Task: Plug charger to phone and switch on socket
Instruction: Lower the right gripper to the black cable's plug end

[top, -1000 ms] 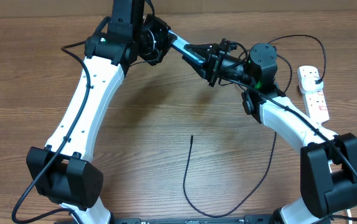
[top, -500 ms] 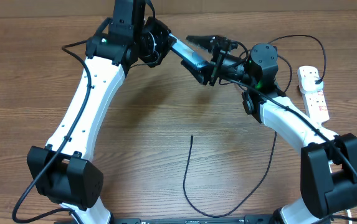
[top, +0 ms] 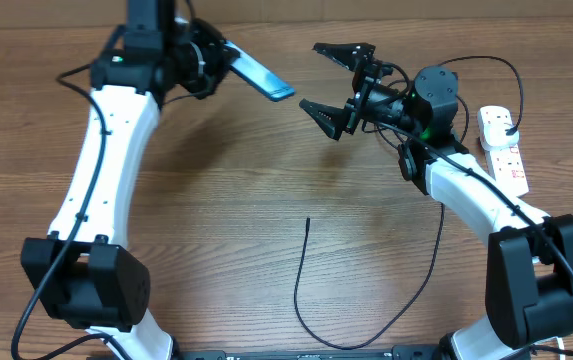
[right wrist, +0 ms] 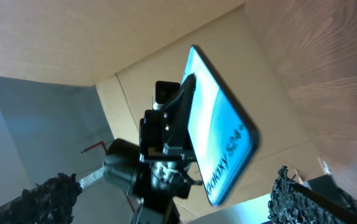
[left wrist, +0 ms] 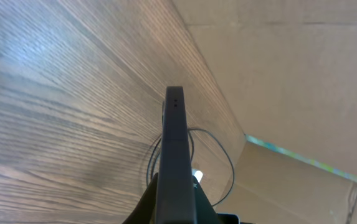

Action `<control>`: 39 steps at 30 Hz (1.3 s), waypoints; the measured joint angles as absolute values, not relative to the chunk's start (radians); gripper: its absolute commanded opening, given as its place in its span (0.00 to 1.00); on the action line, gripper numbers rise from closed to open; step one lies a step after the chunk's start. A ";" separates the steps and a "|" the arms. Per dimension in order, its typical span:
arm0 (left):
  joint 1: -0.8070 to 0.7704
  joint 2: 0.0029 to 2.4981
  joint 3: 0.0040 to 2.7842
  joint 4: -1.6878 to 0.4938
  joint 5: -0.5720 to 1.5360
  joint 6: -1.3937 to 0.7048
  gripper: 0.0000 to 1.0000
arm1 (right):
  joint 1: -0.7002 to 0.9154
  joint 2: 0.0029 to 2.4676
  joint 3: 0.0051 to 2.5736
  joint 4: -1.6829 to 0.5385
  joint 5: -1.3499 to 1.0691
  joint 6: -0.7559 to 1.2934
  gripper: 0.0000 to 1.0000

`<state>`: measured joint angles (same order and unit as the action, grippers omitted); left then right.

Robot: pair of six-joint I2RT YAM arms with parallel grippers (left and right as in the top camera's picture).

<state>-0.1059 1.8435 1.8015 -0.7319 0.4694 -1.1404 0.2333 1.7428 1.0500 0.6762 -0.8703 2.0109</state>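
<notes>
Gripping slim flat phone (top: 262, 78), glossy cyan screen, dark edge, aloft at upper left of centre: left claw (top: 224, 62) clamped on it | right claw (top: 309, 76) spread wide, empty, pointing at phone | thin black cable (top: 301, 285) curving on woodgrain table (top: 216, 200), lower centre | long white socket (top: 503, 150), right edge

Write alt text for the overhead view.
The left gripper holds the phone by one end, cyan screen showing, opposite the right gripper, which is wide open and empty. The charger cable lies loose on the wooden table, and the socket sits near the right edge.
</notes>
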 measured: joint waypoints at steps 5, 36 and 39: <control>-0.026 1.843 1.801 -0.732 0.578 -1.022 0.04 | 0.209 1.743 1.050 0.619 -0.910 1.882 1.00; 0.121 1.872 1.801 -0.658 1.087 -0.649 0.04 | 0.350 1.743 1.255 -0.700 -0.464 0.950 1.00; 0.127 1.872 1.801 -0.657 1.093 -0.646 0.04 | 0.392 1.743 1.256 -0.767 -0.354 0.913 1.00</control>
